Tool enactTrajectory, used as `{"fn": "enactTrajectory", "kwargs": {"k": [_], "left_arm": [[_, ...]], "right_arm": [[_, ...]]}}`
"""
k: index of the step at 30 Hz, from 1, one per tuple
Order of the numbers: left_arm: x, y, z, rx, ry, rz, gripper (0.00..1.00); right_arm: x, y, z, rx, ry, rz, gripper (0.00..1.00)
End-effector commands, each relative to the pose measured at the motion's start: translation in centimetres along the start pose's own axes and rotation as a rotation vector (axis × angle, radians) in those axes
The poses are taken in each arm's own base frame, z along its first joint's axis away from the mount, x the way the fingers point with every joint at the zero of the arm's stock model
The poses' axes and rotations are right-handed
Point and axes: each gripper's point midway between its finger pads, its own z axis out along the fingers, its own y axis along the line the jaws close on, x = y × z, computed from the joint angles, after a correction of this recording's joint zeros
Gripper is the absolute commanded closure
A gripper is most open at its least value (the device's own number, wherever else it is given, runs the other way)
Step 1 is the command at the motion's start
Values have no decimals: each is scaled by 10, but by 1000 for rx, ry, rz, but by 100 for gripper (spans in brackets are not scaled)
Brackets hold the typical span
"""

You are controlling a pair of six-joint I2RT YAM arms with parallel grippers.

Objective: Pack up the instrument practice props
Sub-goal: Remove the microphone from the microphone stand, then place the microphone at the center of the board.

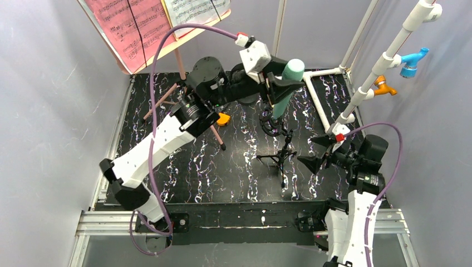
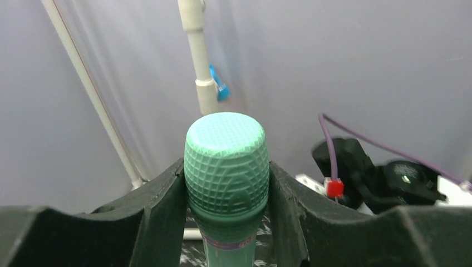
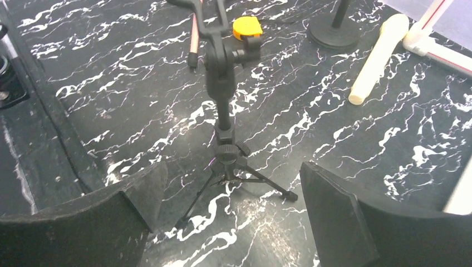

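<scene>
In the top external view, the left gripper (image 1: 283,84) reaches to the far middle of the black marbled table (image 1: 234,178) and pinches the teal toy microphone with a mesh-patterned head (image 1: 290,71), which is held tilted above a small black tripod stand (image 1: 281,158). Whether the handle's lower end sits in the stand's clip cannot be told. The right gripper (image 1: 318,151) hovers beside that stand, fingers spread and empty. The pink printed music sheet (image 1: 131,33) is upright at the far left on a stand with pink tripod legs (image 1: 167,100), not yet packed, next to a white printed music sheet (image 1: 195,11). The white plastic pipe frame (image 1: 362,89) runs up the right side. In the left wrist view, both black fingers (image 2: 161,194) press the microphone's rounded head just above its collar. That tapered, domed surface is my worry: a quick swing could let it slide out downward, and if the handle is caught in the clip, lifting could topple the stand. In the right wrist view, the open fingers (image 3: 356,222) flank the tripod stand's feet without touching. A beige toy microphone (image 3: 378,55) lies flat at the far right, near the pipe, with an orange tape measure behind the stand. A careless descent could knock the light stand over.
</scene>
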Motion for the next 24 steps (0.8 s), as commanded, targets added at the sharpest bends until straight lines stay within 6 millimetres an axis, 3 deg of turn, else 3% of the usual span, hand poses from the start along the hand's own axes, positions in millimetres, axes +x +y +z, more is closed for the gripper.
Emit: {"fn": "enactTrajectory", "kwargs": {"k": [1,6,10,13,18,24], "left_arm": [[-47,-12,-37,-64,-114,-216,100],[-33,4,-47,-220,-141,-445,100],[-20,5,-38,-230,-145,-567,100],[-7,6,-32,-236,-125,-588,100],[12,8,-25,-250,-106,-627,100],[28,-1,-10,-233,-93,-698,100]], "right_arm": [[-50,19,-14,-57,-1,-139,2],[-106,28,-21,-89,-50,-150,2],[-151,44,-25,-181,-124,-34,2],[-174,57,-30,-242,-143,41,1],[-191,72,-37,-296,-132,151,1],[-196,63,-34,-271,-114,300,2]]}}
